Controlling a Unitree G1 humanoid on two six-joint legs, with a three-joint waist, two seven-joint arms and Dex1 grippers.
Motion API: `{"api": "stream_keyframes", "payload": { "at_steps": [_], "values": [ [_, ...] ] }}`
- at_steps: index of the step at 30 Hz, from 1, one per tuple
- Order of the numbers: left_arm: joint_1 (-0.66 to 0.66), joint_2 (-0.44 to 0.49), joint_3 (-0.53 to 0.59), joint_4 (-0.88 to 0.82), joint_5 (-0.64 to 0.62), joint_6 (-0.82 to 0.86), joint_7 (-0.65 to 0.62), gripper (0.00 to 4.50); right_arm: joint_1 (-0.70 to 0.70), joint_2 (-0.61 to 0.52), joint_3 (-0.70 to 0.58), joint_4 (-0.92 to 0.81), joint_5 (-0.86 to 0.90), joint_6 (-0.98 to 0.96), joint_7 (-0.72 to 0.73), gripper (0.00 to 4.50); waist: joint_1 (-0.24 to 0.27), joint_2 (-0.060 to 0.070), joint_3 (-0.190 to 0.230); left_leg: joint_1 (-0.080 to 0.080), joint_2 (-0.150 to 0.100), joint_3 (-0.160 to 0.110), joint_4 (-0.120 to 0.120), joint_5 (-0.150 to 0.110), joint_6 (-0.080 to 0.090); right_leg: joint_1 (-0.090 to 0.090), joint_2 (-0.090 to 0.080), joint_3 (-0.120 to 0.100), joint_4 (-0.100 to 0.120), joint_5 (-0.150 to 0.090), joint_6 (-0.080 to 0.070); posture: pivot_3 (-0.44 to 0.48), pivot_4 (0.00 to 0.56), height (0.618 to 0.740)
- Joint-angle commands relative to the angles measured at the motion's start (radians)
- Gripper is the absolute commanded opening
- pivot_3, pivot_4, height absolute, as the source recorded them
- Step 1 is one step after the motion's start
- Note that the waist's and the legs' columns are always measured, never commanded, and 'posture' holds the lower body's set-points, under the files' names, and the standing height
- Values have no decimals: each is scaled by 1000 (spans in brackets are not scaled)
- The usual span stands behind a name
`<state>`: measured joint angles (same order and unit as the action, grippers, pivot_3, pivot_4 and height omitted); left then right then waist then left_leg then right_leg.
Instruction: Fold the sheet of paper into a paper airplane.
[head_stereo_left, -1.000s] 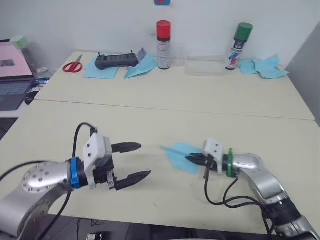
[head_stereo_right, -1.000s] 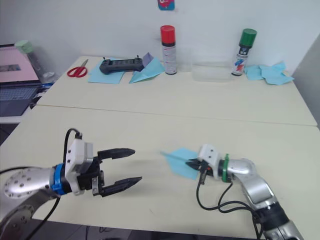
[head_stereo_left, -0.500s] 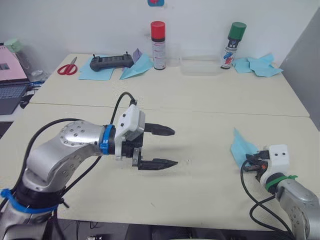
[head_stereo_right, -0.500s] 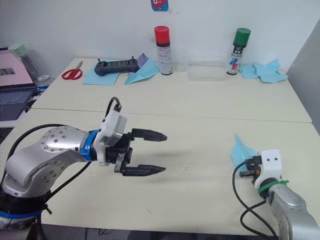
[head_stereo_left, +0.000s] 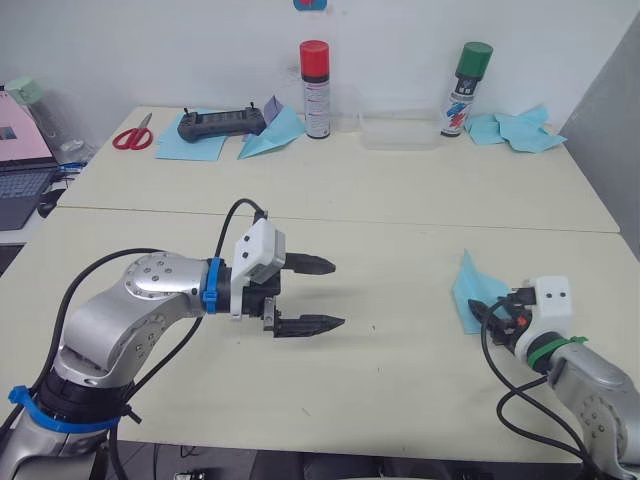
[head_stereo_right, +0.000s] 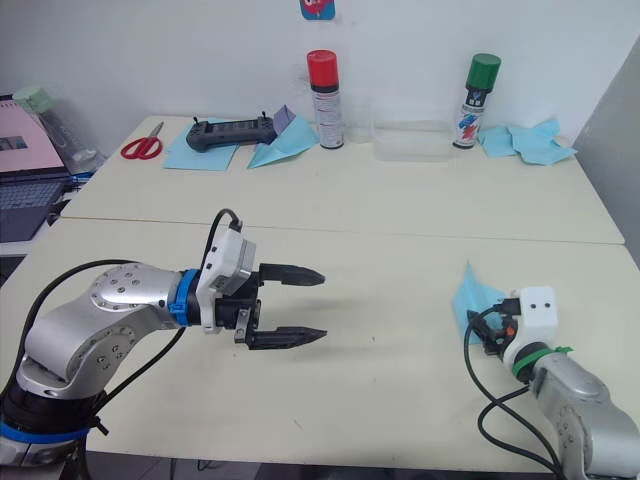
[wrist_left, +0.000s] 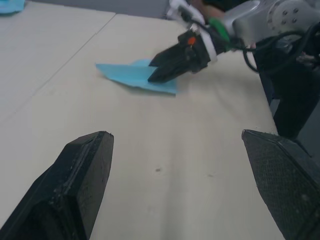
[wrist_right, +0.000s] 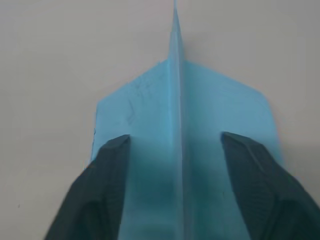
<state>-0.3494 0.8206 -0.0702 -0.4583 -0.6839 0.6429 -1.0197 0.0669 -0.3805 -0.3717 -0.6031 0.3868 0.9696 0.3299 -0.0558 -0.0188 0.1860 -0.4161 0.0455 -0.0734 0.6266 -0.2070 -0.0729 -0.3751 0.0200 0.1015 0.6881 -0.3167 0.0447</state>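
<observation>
Light-blue paper, folded into the paper airplane (head_stereo_left: 467, 299), is sitting near the right edge of the counter (head_stereo_left: 380, 205), towards the near side, with its pointed nose aiming away from the right gripper (head_stereo_left: 492, 312). From the left wrist camera, it is lying low on the surface. In the right wrist view its central ridge is standing up between the two black fingers (wrist_right: 107, 185). The jaws are spread, one on each side of that ridge, with a gap showing on both sides. The flat flaps are lying under them.

Well apart from the airplane, the left gripper (head_stereo_left: 337, 294) is hovering over the middle of the counter, pointing towards it. Its jaws are spread wide, one finger above the other, and are holding nothing.

Along the far edge, a red-capped spray can (head_stereo_left: 314, 88) and a green-capped spray can (head_stereo_left: 463, 88) are standing upright. A clear plastic box (head_stereo_left: 400, 131) is resting between them. Crumpled light-blue paper scraps (head_stereo_left: 520, 131) are lying at the far right corner. Left of the red-capped can, a slim paper dart (head_stereo_left: 268, 137) is lying just beside a black handheld controller (head_stereo_left: 218, 123), which is resting on a flat light-blue sheet (head_stereo_left: 188, 149). Red-handled scissors (head_stereo_left: 131, 134) are lying near the far left corner. A laptop (head_stereo_left: 18, 150) is sitting open beyond the counter's left edge.
</observation>
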Motion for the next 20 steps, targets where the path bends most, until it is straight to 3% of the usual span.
{"api": "stream_keyframes", "payload": {
  "at_steps": [1, 4, 6, 8, 12, 16, 20],
  "values": [
    [47, 18, 63, 23, 37, -50, -1, 4500, -34, -51, -49, -60, 60, 8, 32, 4477, 0, 0, 0, 0, 0, 0, 0, 0, 0, 0, 0, 0, 0, 0, 0, 0, 150, 740],
    [127, 35, 168, 73, 31, -38, 33, 4500, -80, -227, -97, -14, 135, -16, 205, 4477, -3, 3, 2, 0, 0, 1, 0, 0, 0, 0, 0, 1, 0, 0, 0, 0, 150, 740],
    [163, 58, 230, 112, 60, -43, 59, 4500, -80, -378, -134, 72, 194, -133, 462, 4477, 0, 2, 2, 0, -1, 2, 1, 0, 0, 0, -2, 1, 0, 0, 0, 0, 150, 740],
    [185, 92, 291, 161, 89, -59, 65, 4500, -74, -517, -171, 235, 161, -293, 652, 4477, 1, 2, 2, 0, 0, 1, 0, 0, 0, 1, -2, -1, -2, 0, 0, 0, 150, 740],
    [214, 160, 400, 248, 147, -102, 65, 4500, -134, -712, -224, 523, 165, -359, 842, 4477, 6, 1, 3, 0, -1, 2, 0, 0, 0, 2, -3, -1, -6, 0, 1, 0, 150, 740],
    [228, 207, 487, 309, 164, -105, 60, 4500, -130, -813, -211, 674, 139, -420, 969, 4477, 5, 1, 3, 0, -1, 4, -1, 0, 1, 1, -4, -1, -7, 0, 0, 0, 150, 740],
    [216, 220, 492, 324, 188, -132, 54, 4500, -140, -818, -164, 731, 113, -506, 1019, 4477, 5, 2, 3, 0, 0, 4, -1, -1, 1, 1, -4, -1, -7, 0, 0, 0, 150, 740]
  ]
}}
